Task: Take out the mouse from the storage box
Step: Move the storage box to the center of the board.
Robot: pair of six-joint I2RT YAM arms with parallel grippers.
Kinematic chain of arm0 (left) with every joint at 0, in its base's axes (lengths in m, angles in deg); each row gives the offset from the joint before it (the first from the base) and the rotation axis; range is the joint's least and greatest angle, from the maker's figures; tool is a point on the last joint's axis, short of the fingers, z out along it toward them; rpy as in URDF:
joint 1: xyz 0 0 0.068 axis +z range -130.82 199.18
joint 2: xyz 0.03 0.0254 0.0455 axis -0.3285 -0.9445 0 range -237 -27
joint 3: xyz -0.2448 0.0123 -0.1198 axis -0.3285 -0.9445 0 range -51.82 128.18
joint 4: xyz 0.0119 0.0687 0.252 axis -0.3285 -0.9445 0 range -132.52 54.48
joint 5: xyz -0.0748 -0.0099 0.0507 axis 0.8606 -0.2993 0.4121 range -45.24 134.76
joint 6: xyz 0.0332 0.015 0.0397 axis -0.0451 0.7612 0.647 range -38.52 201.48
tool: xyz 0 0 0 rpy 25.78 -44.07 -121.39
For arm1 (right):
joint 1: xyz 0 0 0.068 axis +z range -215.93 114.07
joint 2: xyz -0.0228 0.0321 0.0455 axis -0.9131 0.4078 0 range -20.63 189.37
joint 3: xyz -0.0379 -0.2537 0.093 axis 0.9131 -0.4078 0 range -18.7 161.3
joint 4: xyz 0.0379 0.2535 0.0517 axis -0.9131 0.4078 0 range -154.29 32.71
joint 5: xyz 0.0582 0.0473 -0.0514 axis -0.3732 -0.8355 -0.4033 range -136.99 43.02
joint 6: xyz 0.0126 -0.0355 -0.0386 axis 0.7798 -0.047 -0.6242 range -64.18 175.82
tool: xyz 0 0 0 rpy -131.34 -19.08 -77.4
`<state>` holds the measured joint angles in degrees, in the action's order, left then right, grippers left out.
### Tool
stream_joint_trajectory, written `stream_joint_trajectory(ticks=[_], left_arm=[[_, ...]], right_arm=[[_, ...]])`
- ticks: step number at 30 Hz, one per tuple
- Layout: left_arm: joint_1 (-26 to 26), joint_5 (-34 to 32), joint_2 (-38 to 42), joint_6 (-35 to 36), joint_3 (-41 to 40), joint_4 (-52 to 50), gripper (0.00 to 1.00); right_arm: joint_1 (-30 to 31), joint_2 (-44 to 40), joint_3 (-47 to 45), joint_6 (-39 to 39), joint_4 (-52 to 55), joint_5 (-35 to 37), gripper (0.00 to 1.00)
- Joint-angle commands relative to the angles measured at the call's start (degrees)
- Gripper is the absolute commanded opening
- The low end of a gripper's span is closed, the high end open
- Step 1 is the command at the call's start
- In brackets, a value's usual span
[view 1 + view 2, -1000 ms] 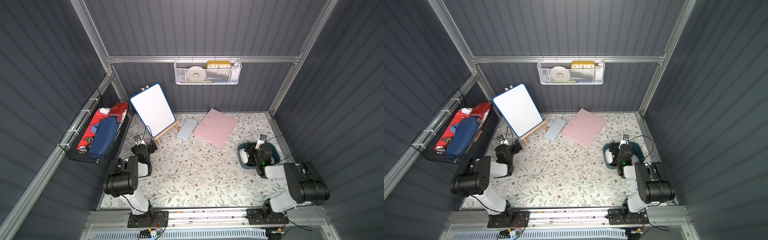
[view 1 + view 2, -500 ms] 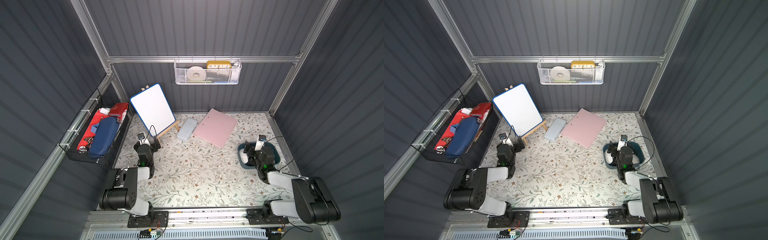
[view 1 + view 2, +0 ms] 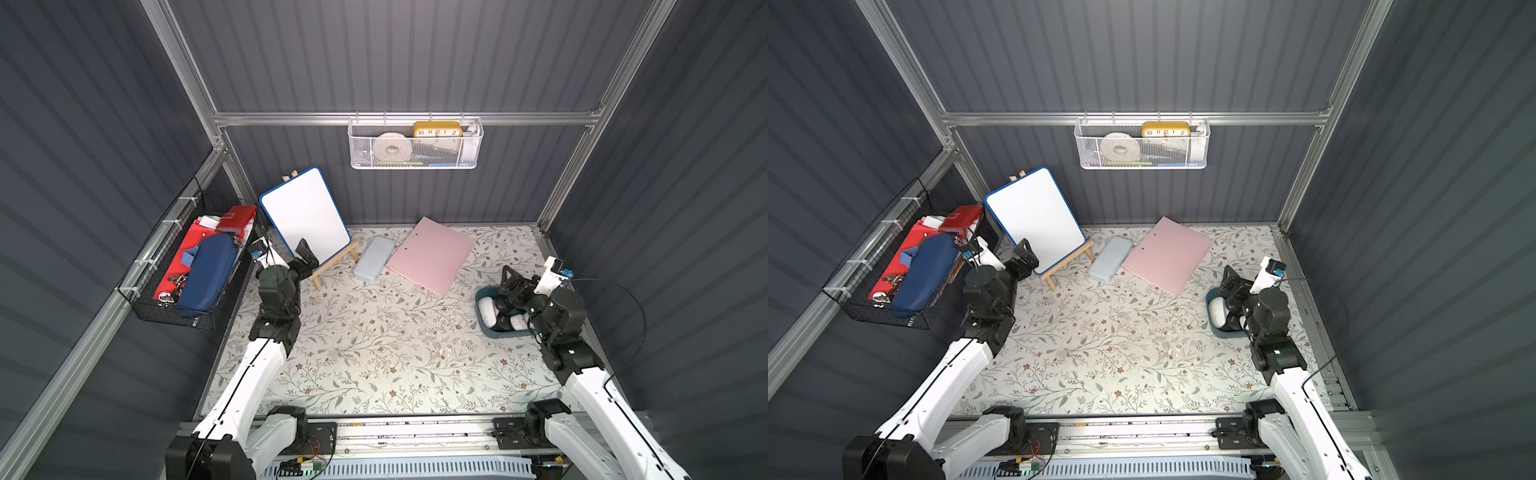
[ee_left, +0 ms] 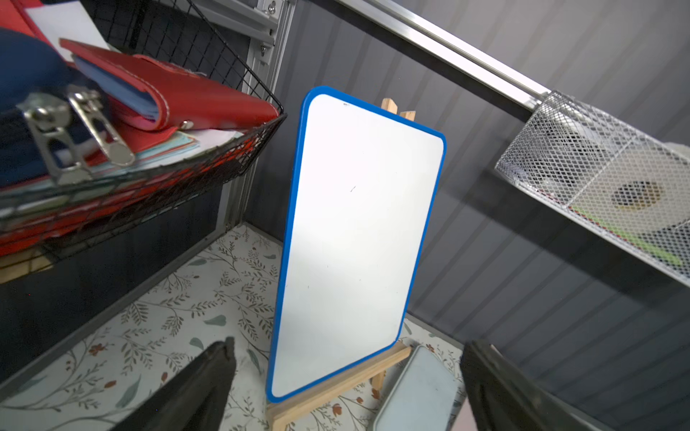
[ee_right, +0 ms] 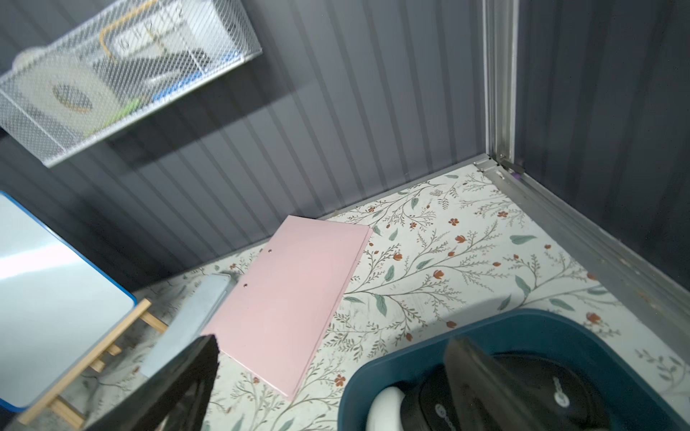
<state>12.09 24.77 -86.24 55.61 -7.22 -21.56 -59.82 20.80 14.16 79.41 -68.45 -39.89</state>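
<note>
At the left of both top views the left arm has unfolded from its tucked pose of a second ago. The left fingers (image 3: 302, 248) now hang spread wide and empty in front of the lower corner of the whiteboard (image 3: 305, 212), beside the black wire basket (image 3: 166, 286). In the middle, the pale blue case (image 3: 374, 258) and the pink folder (image 3: 432, 253) lie where they lay.

At the right, the storage box (image 3: 481, 301) sits unmoved on the surface (image 3: 374, 340) near the right wall. A white mouse (image 3: 487, 311) lies at its left end, and the right wrist view shows a black mouse (image 5: 541, 392) beside it. The right arm has risen too. The right fingers (image 5: 481, 377) are wide apart, hold nothing, and are poised over the box, one of them above the black mouse. No mouse is gripped yet, so the reach seems only begun, and the right arm looks best placed to go down.
</note>
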Motion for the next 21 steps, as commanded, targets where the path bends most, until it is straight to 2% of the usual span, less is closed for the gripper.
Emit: stream_joint_trajectory(ticks=[1,4,7,8,11,16,21], left_arm=[[0.1,2.4,0.1,-9.9,4.5,-21.2,0.99],[0.1,2.4,0.1,-13.1,6.8,-27.7,0.99],[0.1,8.9,-1.8,-12.7,7.0,-29.1,0.99],[0.0,10.2,-2.9,-10.0,7.2,-29.0,1.00],[-0.6,17.4,-5.7,-9.5,6.2,-27.4,0.99],[-3.8,20.6,-8.6,-10.1,4.9,-25.3,0.99],[-5.8,23.2,-9.4,-10.7,1.7,-21.8,0.99]], right_arm=[[-0.6,-2.8,1.0,10.3,14.4,1.9,0.99],[-0.4,-0.4,6.3,9.4,24.3,-0.9,0.99],[0.9,5.6,11.0,9.0,33.6,-2.4,0.99],[1.8,8.1,12.2,8.4,36.4,-2.7,0.99],[6.4,14.3,15.5,7.1,41.6,-2.2,0.98],[15.7,20.2,16.7,7.2,42.3,2.3,0.98],[17.6,24.3,16.2,6.8,39.6,3.3,0.97]])
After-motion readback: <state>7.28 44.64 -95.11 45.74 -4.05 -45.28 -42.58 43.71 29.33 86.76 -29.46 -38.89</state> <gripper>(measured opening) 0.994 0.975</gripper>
